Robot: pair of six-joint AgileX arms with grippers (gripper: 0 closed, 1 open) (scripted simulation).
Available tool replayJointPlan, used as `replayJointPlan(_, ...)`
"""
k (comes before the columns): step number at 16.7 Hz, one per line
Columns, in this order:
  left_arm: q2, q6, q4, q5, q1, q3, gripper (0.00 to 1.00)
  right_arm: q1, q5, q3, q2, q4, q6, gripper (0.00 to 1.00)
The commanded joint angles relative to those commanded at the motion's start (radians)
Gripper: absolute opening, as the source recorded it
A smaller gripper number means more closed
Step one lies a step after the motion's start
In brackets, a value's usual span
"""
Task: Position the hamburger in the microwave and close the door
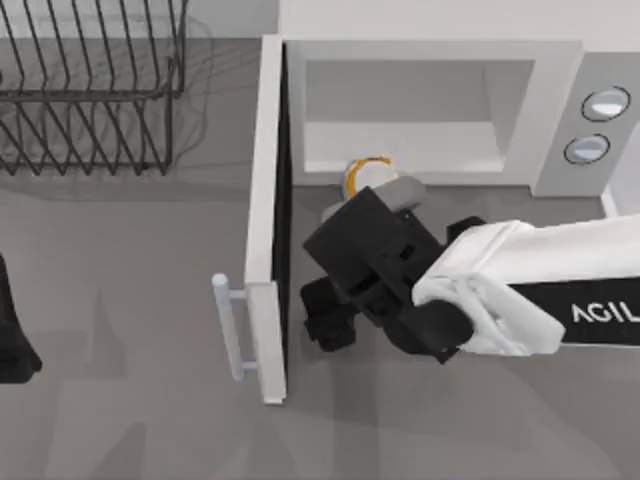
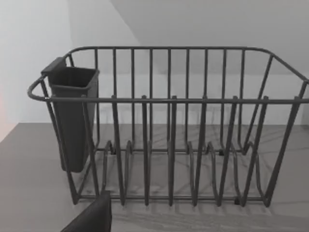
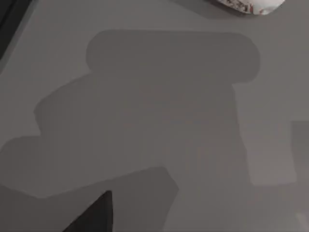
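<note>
The white microwave (image 1: 560, 90) stands at the back right with its door (image 1: 268, 200) swung wide open toward the front. The hamburger (image 1: 366, 170), white with orange patches, lies at the front lip of the pale cavity. My right gripper (image 1: 367, 200) hovers just in front of and above it, open, its dark fingertips apart and nothing between them. In the right wrist view the hamburger (image 3: 248, 5) rests on the grey surface well ahead of a dark fingertip (image 3: 94, 217). My left gripper (image 1: 15, 330) is parked at the table's left edge.
A black wire rack (image 1: 90, 90) stands at the back left, and in the left wrist view the rack (image 2: 169, 125) carries a dark cup (image 2: 72, 116) on one end. The door's bar handle (image 1: 232, 330) juts left. Two dials (image 1: 605, 103) sit on the microwave's right panel.
</note>
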Motion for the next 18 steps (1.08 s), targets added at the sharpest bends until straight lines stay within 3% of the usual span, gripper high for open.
replayJointPlan(12, 0.000, 0.000, 0.000, 0.000, 0.000, 0.000, 1.00, -0.009, 0.015, 0.093, -0.123, -0.023, 0.019, 1.00)
replayJointPlan(18, 0.000, 0.000, 0.000, 0.000, 0.000, 0.000, 1.00, -0.109, -0.058, -0.045, -0.312, 0.014, -0.029, 1.00)
